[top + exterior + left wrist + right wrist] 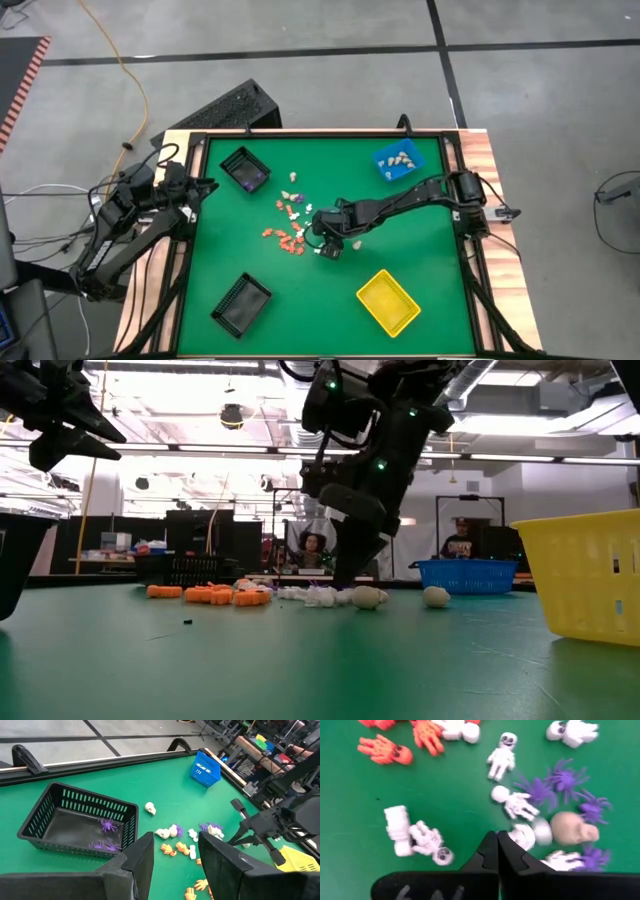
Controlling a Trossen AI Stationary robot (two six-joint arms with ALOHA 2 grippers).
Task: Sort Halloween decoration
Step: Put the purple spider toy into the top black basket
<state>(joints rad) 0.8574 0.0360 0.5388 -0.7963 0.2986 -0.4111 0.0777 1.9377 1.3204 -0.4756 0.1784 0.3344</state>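
- Picking is underway: right gripper (497,840), fingers pressed together with nothing visibly pinched, is hovering over small plastic Halloween decoration pieces (520,805) scattered on the green counter (420,240).
- Next, it probably needs reopening around one figurine.
- Left gripper (175,857) is waiting, spread, near the black slatted bin (75,820).
- The left wrist view is showing purple spiders inside that bin.

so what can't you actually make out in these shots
- Whether the shut right gripper has pinched anything: in the right wrist view its fingers meet with nothing visible between them, and in the low view the arm hides the tips.
- Contents of the yellow bin in the low view: that shows only its wall.
- The near black bin: pieces inside, if any, are too small in the high view.
- Left gripper waits off the table's left edge.
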